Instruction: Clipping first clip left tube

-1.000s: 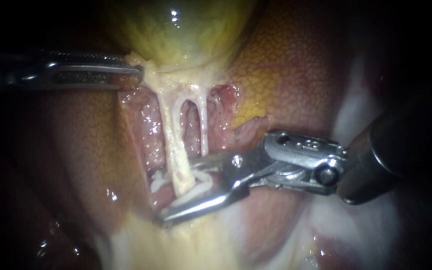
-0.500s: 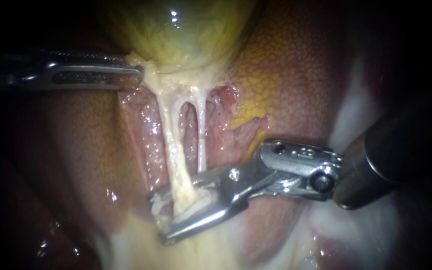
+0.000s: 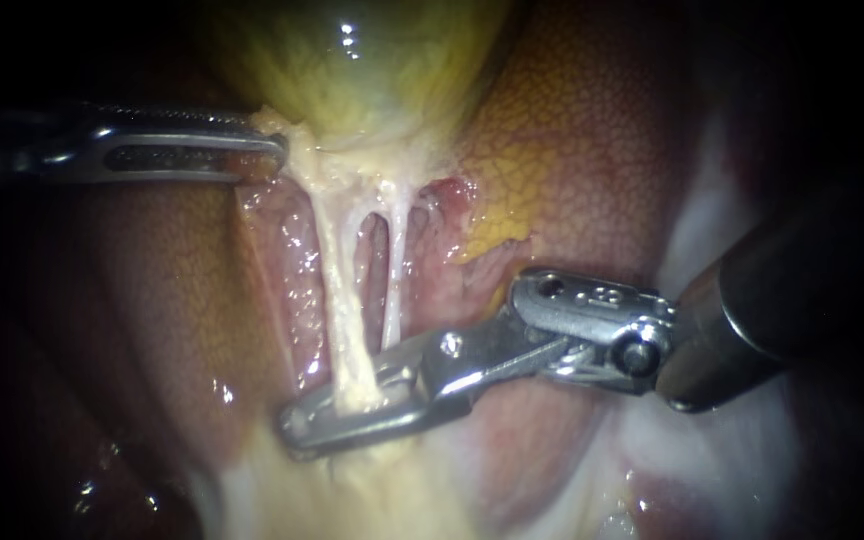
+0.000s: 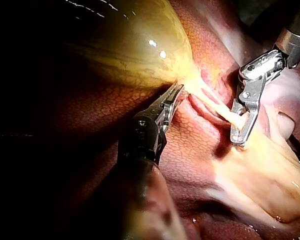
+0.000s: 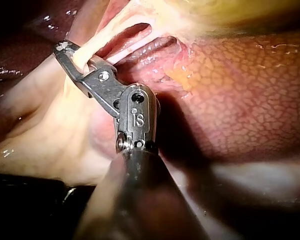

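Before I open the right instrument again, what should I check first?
1. Closure: right instrument shut across the left tube: ok.
2. Spare: right tube outside that bite: cannot tell; it meets the instrument's upper edge.
3. Seat: clip fully around the tube: cannot tell, hidden by metal.
4. Traction: left instrument holding the gallbladder at its neck, tubes stretched: ok.
5. Tip off the liver: cannot tell.

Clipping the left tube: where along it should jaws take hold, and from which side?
Low on the left tube, near its base, coming across it from the view's right. The left instrument, gripping the gallbladder, pulls it taut and apart from the right tube; the right instrument has its jaws shut on it there.
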Controlling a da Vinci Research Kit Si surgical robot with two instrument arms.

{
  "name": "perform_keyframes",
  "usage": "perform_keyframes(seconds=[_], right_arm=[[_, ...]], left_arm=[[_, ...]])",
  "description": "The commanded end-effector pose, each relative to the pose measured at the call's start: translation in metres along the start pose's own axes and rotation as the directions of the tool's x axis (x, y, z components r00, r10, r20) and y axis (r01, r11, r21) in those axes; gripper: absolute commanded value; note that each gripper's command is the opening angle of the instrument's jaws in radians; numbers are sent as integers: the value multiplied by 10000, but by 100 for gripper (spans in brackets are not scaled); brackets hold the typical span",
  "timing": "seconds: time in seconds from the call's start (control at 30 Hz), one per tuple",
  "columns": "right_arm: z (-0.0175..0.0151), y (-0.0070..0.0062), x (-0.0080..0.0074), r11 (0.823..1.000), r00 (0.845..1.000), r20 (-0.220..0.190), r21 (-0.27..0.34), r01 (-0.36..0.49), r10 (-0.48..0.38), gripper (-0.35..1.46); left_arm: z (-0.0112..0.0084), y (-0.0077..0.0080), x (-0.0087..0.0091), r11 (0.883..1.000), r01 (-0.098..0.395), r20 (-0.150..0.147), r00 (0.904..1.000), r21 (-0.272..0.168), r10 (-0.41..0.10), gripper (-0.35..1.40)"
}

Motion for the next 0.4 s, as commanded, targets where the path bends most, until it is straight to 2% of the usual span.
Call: perform_keyframes(seconds=[0.03,0.4], right_arm=[[-1,0,0,10000,10000,-1,1,-4,4,-35],[-2,1,0,10000,10000,1,6,-4,4,-35]], left_arm=[[0,0,0,10000,2,0,10000,-4,-2,-35],[0,0,0,10000,2,1,10000,-4,-2,-35]])
